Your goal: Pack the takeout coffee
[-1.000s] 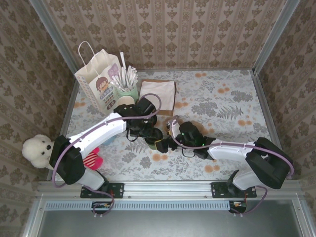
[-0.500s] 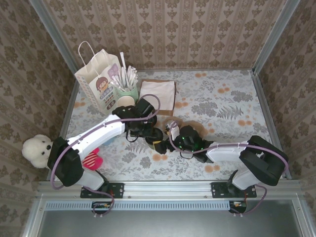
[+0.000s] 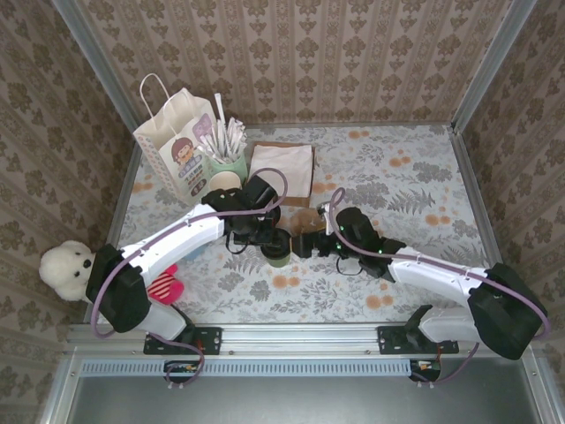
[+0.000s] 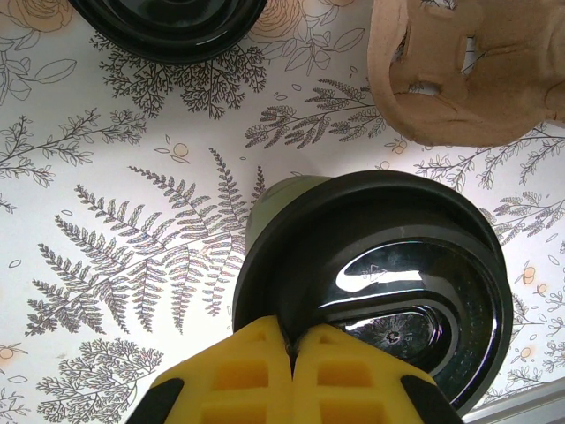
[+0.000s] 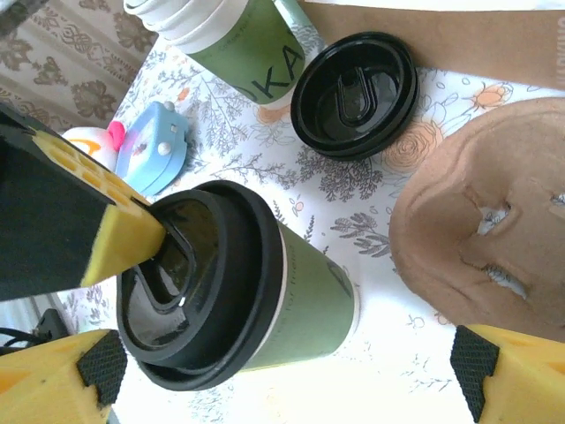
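Olive-green cup: the takeout coffee (image 5: 265, 291) stands on the floral tablecloth (image 4: 132, 230) near the middle of the table, between the two arms, with its black lid on.
Left pincer: the left gripper (image 4: 291, 353) has its yellow pads pressed together with no gap, and its tips rest on the edge of the coffee's lid. Whether they pinch the rim, I cannot tell.
Right pincer: the right gripper (image 5: 282, 375) is spread wide and touches nothing. One yellow finger sits at each lower corner of its wrist view, and the coffee lies ahead, nearer the finger on the left of that view.
Pulp carrier: a brown moulded carrier (image 5: 485, 230) lies just beside the coffee, apart from it.
Loose lid: a second black lid (image 5: 353, 93) lies flat on the cloth beyond the coffee.
Cup stack: lidless cream-rimmed cups (image 5: 238, 35) stand just past the loose lid.
Blue toy: a small blue toy (image 5: 150, 146) sits near the stack.
Back left corner: a white paper bag (image 3: 172, 146) with a cartoon print stands upright, with a pale green cup of straws (image 3: 228, 150) just beside it.
Left edge: a white plush bear (image 3: 66, 265) sits by the left arm.
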Controlling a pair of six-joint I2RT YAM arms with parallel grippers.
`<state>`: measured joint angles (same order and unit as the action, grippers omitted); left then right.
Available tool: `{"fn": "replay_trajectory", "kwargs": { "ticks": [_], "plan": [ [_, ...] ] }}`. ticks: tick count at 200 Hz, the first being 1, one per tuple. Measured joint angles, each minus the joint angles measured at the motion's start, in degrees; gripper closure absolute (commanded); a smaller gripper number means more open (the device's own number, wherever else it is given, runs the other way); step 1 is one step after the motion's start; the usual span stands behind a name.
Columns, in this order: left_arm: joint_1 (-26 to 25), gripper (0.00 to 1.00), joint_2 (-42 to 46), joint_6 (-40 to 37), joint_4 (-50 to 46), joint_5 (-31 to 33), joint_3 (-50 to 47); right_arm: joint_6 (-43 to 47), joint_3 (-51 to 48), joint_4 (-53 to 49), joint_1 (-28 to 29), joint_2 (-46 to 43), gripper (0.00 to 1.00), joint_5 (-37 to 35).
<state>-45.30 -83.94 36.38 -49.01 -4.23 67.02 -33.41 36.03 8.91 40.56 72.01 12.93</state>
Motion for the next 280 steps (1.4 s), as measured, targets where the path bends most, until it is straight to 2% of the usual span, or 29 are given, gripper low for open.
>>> {"fn": "replay_trajectory", "kwargs": {
  "ticks": [35, 92, 155, 186, 249, 259, 272, 280],
  "plan": [
    [0.0, 0.94, 0.0, 0.0, 0.0, 0.0, 0.0, -5.6, 6.4, -5.4, 0.0, 3.3, 0.12, 2.1],
    [0.0, 0.91, -1.0, 0.1, -0.2, -0.6, 0.9, -7.6, 14.9, -12.9, 0.5, 11.8, 0.11, 4.7],
    [0.1, 0.87, -1.0, 0.1, -0.1, -1.4, 0.9, -8.9, 15.4, -15.0, 1.0, 16.1, 0.13, 6.8],
    [0.8, 0.8, -0.7, 0.0, 0.2, -2.6, 0.6, -9.4, 15.5, -15.1, 1.0, 16.1, 0.13, 6.9],
    [2.5, 0.68, 7.8, -0.5, 4.7, -5.6, -3.5, -10.8, 15.7, -15.9, 1.0, 16.2, 0.13, 6.8],
    [3.4, 0.61, 9.6, -0.5, 5.8, -6.2, -4.4, -10.8, 15.8, -16.0, 1.0, 16.2, 0.12, 6.8],
    [4.5, 0.43, 11.6, -0.6, 6.8, -6.2, -5.6, -11.0, 15.8, -16.0, 1.0, 16.2, 0.12, 6.8],
    [5.2, 0.35, 13.1, 0.1, 7.6, -6.0, -6.8, -11.2, 15.8, -16.0, 1.0, 16.2, 0.12, 6.8]
  ]
}}
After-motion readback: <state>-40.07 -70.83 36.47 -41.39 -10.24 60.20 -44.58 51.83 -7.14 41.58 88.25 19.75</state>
